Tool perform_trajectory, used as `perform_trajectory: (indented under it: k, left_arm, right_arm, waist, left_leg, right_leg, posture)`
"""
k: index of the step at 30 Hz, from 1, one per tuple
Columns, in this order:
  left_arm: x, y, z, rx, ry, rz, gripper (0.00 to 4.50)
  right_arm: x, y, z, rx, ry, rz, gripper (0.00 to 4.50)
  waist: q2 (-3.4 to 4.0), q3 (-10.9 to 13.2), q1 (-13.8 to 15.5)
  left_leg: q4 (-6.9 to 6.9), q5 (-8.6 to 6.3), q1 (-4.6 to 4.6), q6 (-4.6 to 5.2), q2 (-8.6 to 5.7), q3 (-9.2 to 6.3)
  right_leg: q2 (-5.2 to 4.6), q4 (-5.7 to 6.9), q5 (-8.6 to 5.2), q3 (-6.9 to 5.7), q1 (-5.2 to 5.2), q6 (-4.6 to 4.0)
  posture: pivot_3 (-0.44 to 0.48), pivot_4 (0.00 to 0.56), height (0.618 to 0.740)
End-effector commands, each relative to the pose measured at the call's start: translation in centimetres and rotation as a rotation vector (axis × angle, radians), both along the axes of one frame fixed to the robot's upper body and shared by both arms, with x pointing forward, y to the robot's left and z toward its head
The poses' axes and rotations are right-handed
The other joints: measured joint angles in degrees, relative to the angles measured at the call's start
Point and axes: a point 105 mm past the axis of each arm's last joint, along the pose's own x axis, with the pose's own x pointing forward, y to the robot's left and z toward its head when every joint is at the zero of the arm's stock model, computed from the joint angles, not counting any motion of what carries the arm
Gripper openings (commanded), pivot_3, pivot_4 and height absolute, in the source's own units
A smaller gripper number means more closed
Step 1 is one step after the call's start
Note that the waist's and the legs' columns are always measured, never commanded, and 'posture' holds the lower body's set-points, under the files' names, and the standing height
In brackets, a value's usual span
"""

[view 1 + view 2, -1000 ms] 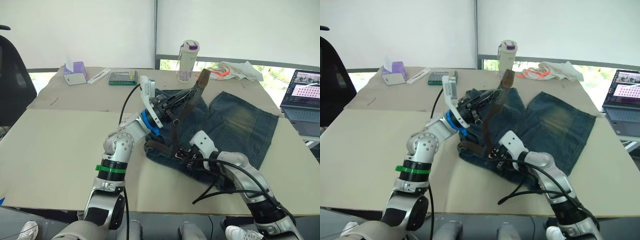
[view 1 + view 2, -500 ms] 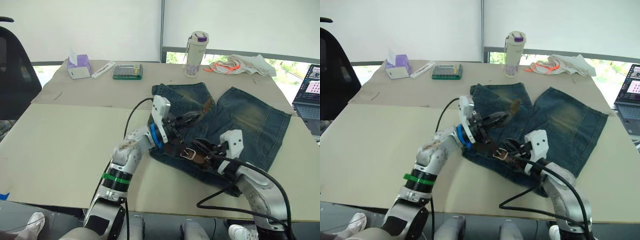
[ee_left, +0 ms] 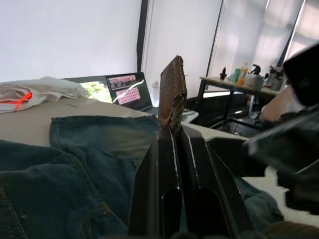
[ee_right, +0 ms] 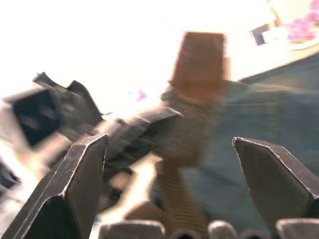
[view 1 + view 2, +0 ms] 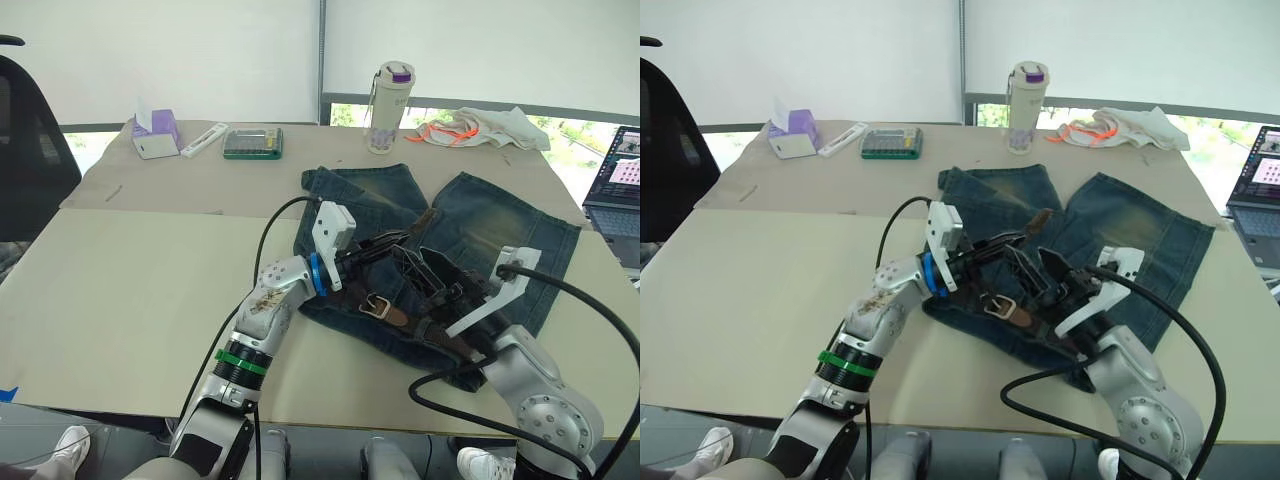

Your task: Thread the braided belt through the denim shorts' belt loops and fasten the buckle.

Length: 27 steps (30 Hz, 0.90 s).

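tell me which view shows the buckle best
The left eye view: the buckle lies in plain sight on the denim shorts, below the left gripper. The right eye view shows it likewise. In the wrist views I cannot make it out.

Left end effector (image 3: 174, 144) clamped tight, forearm reaching forward and rightward, elbow bent. Right end effector (image 4: 174, 164) spread wide, facing the left one, wrist raised, forearm angled inward.
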Motion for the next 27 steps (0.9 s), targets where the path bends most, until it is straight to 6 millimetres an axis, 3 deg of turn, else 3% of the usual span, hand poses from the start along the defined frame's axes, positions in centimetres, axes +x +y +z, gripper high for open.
perform_trajectory:
  k: [1,7,11,14,22,25,27]
  left_arm:
    - [-0.7,-0.9,0.2,0.034,-0.131,0.026,0.00]
    - [-1.0,-1.1,-0.2,0.056,-0.224,0.054,0.00]
    - [-1.1,-0.9,-0.6,0.067,-0.292,0.077,0.00]
    - [-1.1,-0.9,-0.8,0.077,-0.315,0.077,0.00]
    - [-1.3,-0.7,-0.9,0.030,-0.258,0.035,0.00]
    - [-1.6,-0.4,-0.7,0.003,-0.214,-0.016,0.99]
    - [-2.1,-0.2,-0.7,-0.014,-0.175,-0.072,1.63]
  right_arm:
    - [-0.1,-0.3,1.8,0.067,-0.030,-0.033,4.47]
    - [0.5,-0.6,1.3,0.110,0.029,-0.067,4.47]
    - [1.6,-2.0,0.9,0.208,0.096,-0.166,4.47]
    - [1.7,-2.1,0.9,0.239,0.110,-0.171,3.66]
    - [1.9,-2.2,0.3,0.216,0.150,-0.192,0.94]
    - [1.9,-2.1,0.1,0.208,0.161,-0.193,0.00]
    - [1.8,-2.1,0.0,0.202,0.166,-0.190,0.00]
  waist:
    - [0.00,0.00,0.05]
    - [0.00,0.00,0.00]
    - [0.03,-0.01,-0.10]
    - [0.04,-0.01,-0.07]
    - [0.05,-0.01,-0.18]
    - [0.06,-0.02,-0.25]
    - [0.06,-0.02,-0.31]
  left_leg:
    - [0.00,0.00,0.01,0.00,0.00,0.00]
    - [-0.02,0.00,0.00,0.01,0.00,0.00]
    - [-0.01,0.02,0.04,0.03,0.00,0.00]
    - [-0.01,0.02,0.03,0.04,0.00,0.00]
    - [-0.01,0.03,0.04,0.05,0.00,0.00]
    - [0.00,0.03,0.04,0.05,0.00,0.00]
    - [0.00,0.03,0.04,0.05,0.00,0.00]
  right_leg:
    - [0.00,0.00,0.00,0.00,0.00,0.00]
    - [0.00,0.04,0.00,0.00,-0.01,0.01]
    - [0.00,0.12,0.00,0.00,-0.01,0.01]
    - [0.00,0.11,0.00,0.01,-0.01,0.01]
    - [0.00,0.15,0.00,0.00,-0.01,0.01]
    - [0.00,0.15,-0.01,0.00,-0.01,0.01]
    - [0.00,0.16,0.00,0.01,-0.01,0.01]
  posture:
    - [0.000,0.150,0.740]
    - [0.000,0.150,0.740]
    - [0.000,0.150,0.740]
    - [0.000,0.150,0.740]
    - [0.000,0.150,0.740]
    - [0.000,0.150,0.740]
    - [0.000,0.150,0.740]
